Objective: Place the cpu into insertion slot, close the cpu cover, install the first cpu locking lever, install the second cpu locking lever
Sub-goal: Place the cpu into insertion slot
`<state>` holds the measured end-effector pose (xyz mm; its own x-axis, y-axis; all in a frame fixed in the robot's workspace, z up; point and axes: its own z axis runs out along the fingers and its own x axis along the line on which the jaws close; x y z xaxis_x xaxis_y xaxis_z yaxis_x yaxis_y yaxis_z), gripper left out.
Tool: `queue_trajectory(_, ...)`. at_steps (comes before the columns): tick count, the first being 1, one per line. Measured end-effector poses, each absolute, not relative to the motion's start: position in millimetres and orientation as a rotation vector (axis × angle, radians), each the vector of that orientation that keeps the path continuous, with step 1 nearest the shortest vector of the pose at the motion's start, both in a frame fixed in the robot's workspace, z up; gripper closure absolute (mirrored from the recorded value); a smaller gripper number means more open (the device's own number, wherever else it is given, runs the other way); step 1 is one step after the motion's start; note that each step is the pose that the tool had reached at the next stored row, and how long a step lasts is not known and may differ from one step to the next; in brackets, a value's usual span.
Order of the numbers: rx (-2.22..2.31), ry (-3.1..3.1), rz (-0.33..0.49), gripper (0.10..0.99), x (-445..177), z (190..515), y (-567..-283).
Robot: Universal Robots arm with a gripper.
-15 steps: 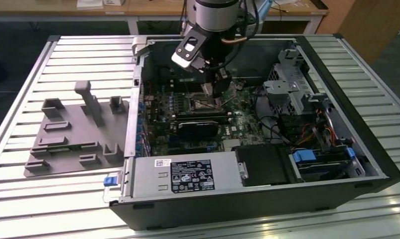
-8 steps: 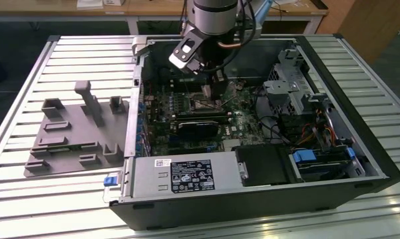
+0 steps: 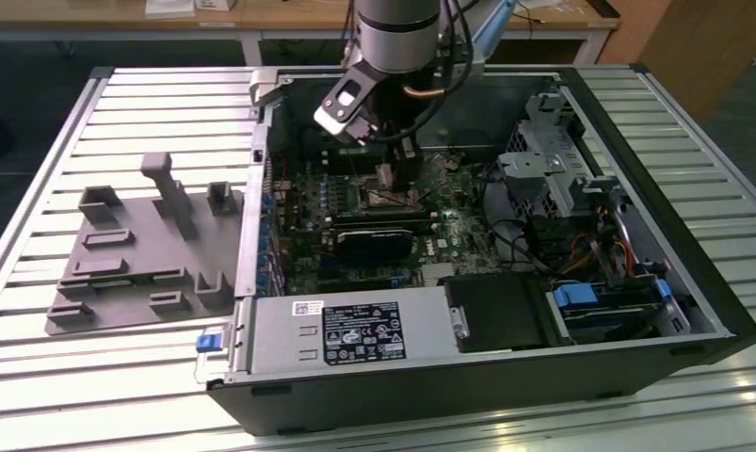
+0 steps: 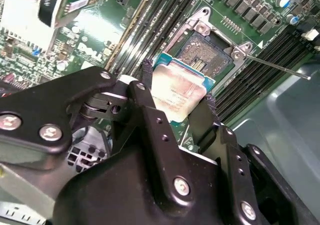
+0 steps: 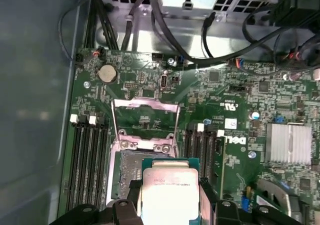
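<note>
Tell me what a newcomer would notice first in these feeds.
The cpu, pinched in the end effector, hangs over the open insertion slot in both wrist views. Next to the slot the cpu cover stands flipped up. In the exterior view the arm reaches down into an open computer case.

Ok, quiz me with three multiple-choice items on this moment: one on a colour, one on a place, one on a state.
1. What colour is the circuit board around the square silver-rimmed socket? A red; B green; C white.
2. Where is the small square silver-tan chip? A clamped between the black jaws; B seated in the socket; C in a person's hand.
3. How stands the thin silver cover frame? A shut over the socket; B taken away; C swung open.
Key: B, green shows all round; A, the jaws flank its edges in both wrist views; C, the frame stands lifted off the bare socket in the first wrist view.
</note>
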<state>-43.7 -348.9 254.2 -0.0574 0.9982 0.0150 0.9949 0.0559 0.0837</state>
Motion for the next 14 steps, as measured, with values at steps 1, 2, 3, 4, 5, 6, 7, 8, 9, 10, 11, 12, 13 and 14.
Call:
queue_trajectory(1,2.124,2.248,0.110,0.549,-44,253,-348)
queue_trajectory(2,2.124,2.248,0.110,0.549,-44,252,-347)
queue_trajectory(3,2.124,2.248,0.110,0.549,-44,250,-346)
queue_trajectory(4,2.124,2.248,0.111,0.549,-45,249,-345)
queue_trajectory(5,2.124,2.248,0.111,0.549,-45,248,-344)
queue_trajectory(6,2.124,2.248,0.111,0.549,-46,247,-343)
queue_trajectory(7,2.124,2.248,0.110,0.549,-46,246,-342)
queue_trajectory(8,2.124,2.248,0.110,0.549,-47,245,-340)
queue_trajectory(9,2.124,2.248,0.110,0.549,-47,243,-339)
queue_trajectory(10,2.124,2.248,0.110,0.549,-47,242,-338)
queue_trajectory(11,2.124,2.248,0.110,0.549,-47,241,-336)
queue_trajectory(12,2.124,2.248,0.110,0.549,-47,239,-335)
queue_trajectory(13,2.124,2.248,0.110,0.549,-48,238,-334)
queue_trajectory(14,2.124,2.248,0.110,0.549,-48,236,-333)
